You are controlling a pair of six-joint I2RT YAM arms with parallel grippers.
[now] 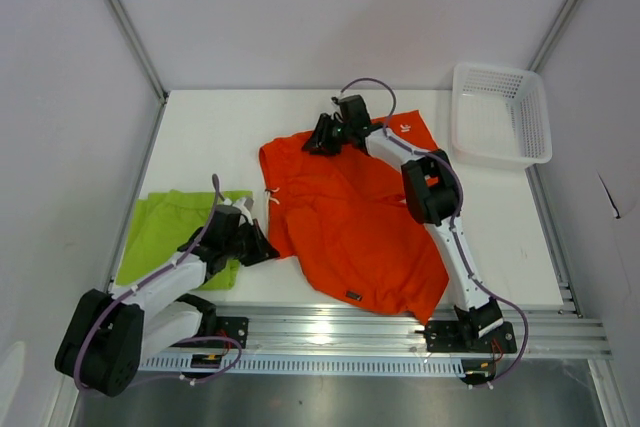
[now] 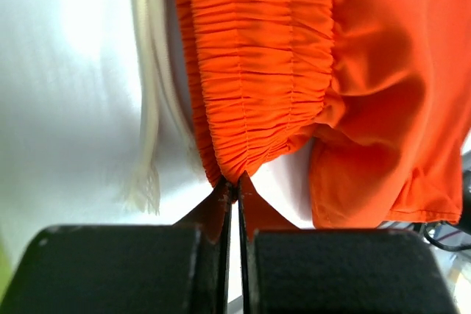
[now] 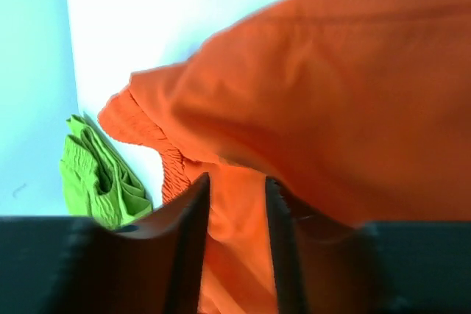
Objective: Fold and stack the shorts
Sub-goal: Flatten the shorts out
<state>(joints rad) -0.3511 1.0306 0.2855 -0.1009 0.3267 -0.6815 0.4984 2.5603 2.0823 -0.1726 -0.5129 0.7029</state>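
Left gripper (image 2: 234,182) pinches the orange shorts (image 2: 294,71) by the waistband; right gripper (image 3: 235,189) gapes above them; green shorts (image 1: 175,227) look folded; orange fold and stacking remain.

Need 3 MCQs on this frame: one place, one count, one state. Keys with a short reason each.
1. Where does the basket sit?
A. far right corner
B. near left corner
C. between the arm bases

2. How many pairs of shorts are out?
A. one
B. two
C. three

3. The left gripper is:
A. wide open, holding nothing
B. shut on the orange shorts
C. shut on the basket rim

Key:
1 A: the top view has it against the far right walls.
2 B: the orange shorts lie mid-table and the green shorts at the left.
3 B: the left wrist view shows it pinching the gathered waistband.
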